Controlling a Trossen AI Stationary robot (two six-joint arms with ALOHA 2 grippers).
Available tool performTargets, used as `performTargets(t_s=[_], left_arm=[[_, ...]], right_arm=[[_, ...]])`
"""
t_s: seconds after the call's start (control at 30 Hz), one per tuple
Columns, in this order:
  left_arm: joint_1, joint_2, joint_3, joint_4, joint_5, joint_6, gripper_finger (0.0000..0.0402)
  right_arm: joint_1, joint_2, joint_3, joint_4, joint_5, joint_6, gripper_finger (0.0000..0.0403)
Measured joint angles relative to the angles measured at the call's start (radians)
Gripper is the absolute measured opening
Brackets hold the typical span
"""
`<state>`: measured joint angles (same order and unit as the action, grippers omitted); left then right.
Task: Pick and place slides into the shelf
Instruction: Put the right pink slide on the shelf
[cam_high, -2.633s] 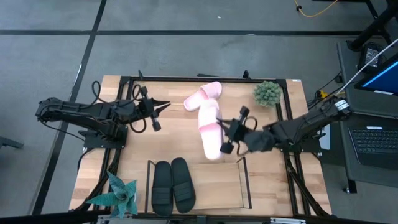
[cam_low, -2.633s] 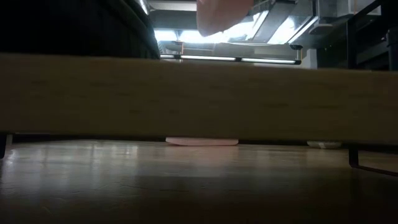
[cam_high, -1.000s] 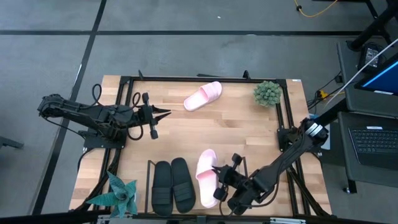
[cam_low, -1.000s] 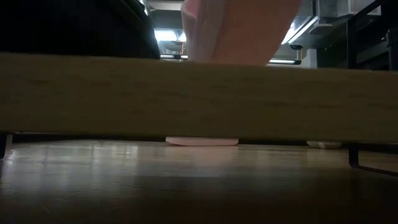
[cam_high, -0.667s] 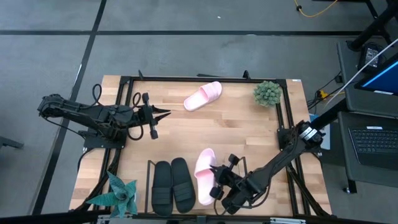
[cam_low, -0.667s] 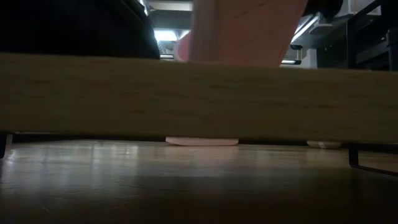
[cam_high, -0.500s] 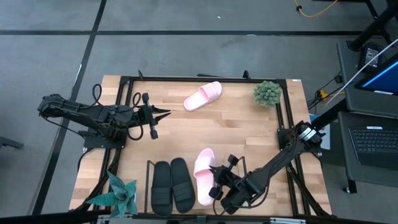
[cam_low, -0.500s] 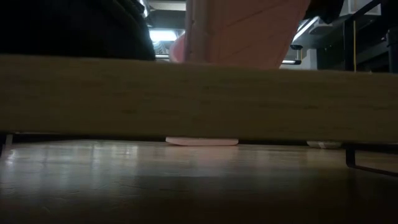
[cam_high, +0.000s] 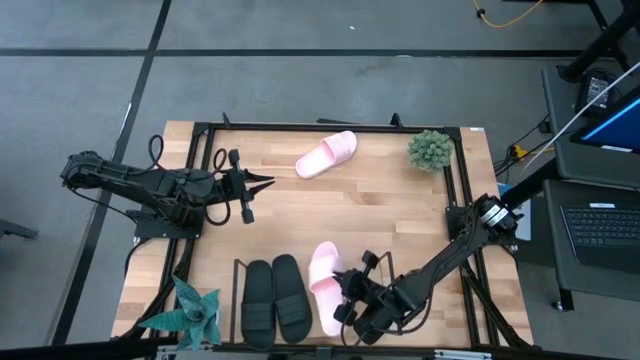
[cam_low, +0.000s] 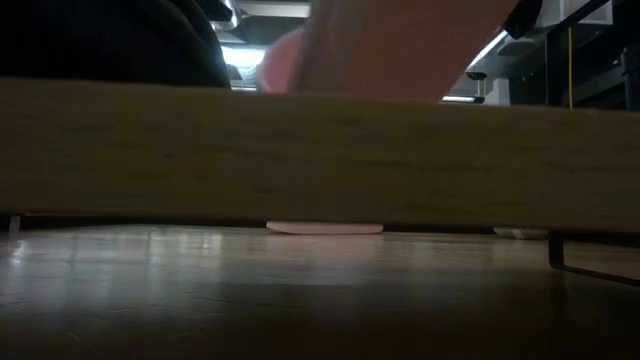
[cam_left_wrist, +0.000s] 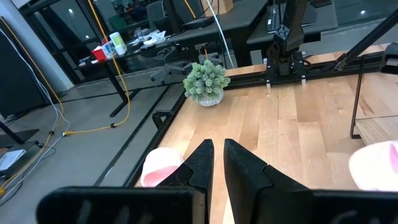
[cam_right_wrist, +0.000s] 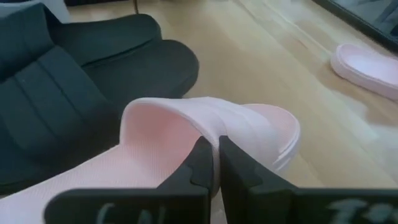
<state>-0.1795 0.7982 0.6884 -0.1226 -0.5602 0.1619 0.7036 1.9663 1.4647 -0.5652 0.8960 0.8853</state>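
High view: the right gripper (cam_high: 345, 297) sits over the shelf (cam_high: 391, 268) at the near edge of the worktop (cam_high: 280, 215), its fingers pinching the strap of a pink slide (cam_high: 324, 288). That slide's long axis runs from the near edge toward the far edge, parallel to the black slides (cam_high: 275, 297) and just beside them on their right. Against the earlier high frames, it has shifted mainly toward the near edge and slightly leftward, closing in on the black pair, and the black pair looks nudged a little left too. The second pink slide (cam_high: 327, 154) lies well apart near the far edge, slanted; the left gripper (cam_high: 262, 180) is the nearer one to it, fingers pressed together.

Low view: a pink mass (cam_low: 385, 45) shows above the shelf's wooden base (cam_low: 320, 155), lower and wider than before.

Left wrist view: the closed fingers (cam_left_wrist: 200, 160) point toward a potted plant (cam_left_wrist: 206, 81); a pink slide (cam_left_wrist: 159, 168) lies just beside them.

Right wrist view: the fingers (cam_right_wrist: 200, 158) pinch the pink strap (cam_right_wrist: 180, 121), black slides (cam_right_wrist: 81, 74) alongside.
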Motion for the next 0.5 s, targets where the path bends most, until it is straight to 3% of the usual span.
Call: performTargets(t_s=[0.5], left_arm=[[0.0,0.0,0.0,0.0,0.0,0.001,0.0031]], right_arm=[[0.0,0.001,0.0,0.06,-0.011,0.0,0.0014]])
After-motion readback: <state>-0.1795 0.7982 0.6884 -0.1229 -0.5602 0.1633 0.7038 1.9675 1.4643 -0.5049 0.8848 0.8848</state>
